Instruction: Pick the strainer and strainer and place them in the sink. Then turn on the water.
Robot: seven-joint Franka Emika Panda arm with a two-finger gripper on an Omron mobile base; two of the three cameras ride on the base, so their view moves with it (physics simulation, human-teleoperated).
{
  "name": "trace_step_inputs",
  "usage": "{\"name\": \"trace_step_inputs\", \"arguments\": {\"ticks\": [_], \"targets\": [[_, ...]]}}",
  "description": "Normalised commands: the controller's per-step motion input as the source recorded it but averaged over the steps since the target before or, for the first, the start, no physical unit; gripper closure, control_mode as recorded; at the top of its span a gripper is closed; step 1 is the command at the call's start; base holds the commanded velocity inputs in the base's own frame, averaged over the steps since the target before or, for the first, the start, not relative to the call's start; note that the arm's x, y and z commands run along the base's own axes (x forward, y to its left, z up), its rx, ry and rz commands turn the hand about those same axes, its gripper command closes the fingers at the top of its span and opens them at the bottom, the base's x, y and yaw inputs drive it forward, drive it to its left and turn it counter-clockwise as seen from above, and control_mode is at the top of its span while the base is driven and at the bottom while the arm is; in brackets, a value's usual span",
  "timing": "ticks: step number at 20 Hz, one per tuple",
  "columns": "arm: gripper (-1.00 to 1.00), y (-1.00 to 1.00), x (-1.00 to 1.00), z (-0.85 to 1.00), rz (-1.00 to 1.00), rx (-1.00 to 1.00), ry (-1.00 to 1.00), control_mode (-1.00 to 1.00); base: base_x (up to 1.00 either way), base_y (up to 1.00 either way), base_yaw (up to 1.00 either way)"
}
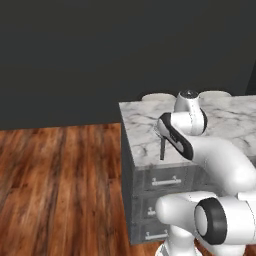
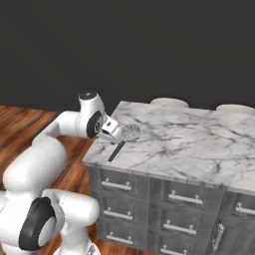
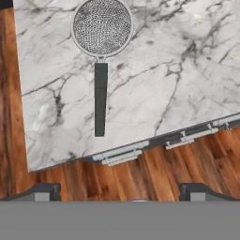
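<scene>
A round silver mesh strainer (image 3: 101, 27) with a long black handle (image 3: 100, 99) lies flat on the marble counter (image 3: 187, 79), close to its corner. In the right base view the strainer (image 2: 131, 132) sits just beyond my hand, its handle pointing to the counter's front edge. The left base view shows only the handle (image 1: 162, 148) beside my wrist. My gripper (image 3: 122, 192) hovers open above the counter's edge, back from the handle's end, with nothing between its fingertips (image 3: 47, 191). The sink is out of view.
Grey drawers (image 2: 172, 196) with bar handles run under the counter. Wood floor (image 1: 60, 185) spreads to the left of the island. Two pale round stool tops (image 2: 169, 102) stand at the counter's far side before a dark wall.
</scene>
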Motion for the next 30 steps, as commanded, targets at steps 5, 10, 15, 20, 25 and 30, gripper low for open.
{"name": "trace_step_inputs", "arguments": {"ticks": [5,10,15,20,25,30], "targets": [[-1.00,-0.03,0.46,-0.32,0.00,0.00,0.00,-1.00,0.00,0.00,0.00],[-1.00,-0.06,0.42,-0.26,0.00,0.00,0.00,-1.00,0.00,0.00,0.00],[-1.00,-0.04,0.47,-0.26,0.00,0.00,0.00,-1.00,0.00,0.00,0.00],[-1.00,0.00,0.51,-0.19,0.00,0.01,0.00,-1.00,0.00,0.00,0.00],[-1.00,-0.05,0.42,-0.21,0.00,0.03,0.00,-1.00,0.00,0.00,0.00],[-1.00,-0.11,0.27,-0.31,0.00,0.04,0.00,-1.00,0.00,0.00,0.00]]}}
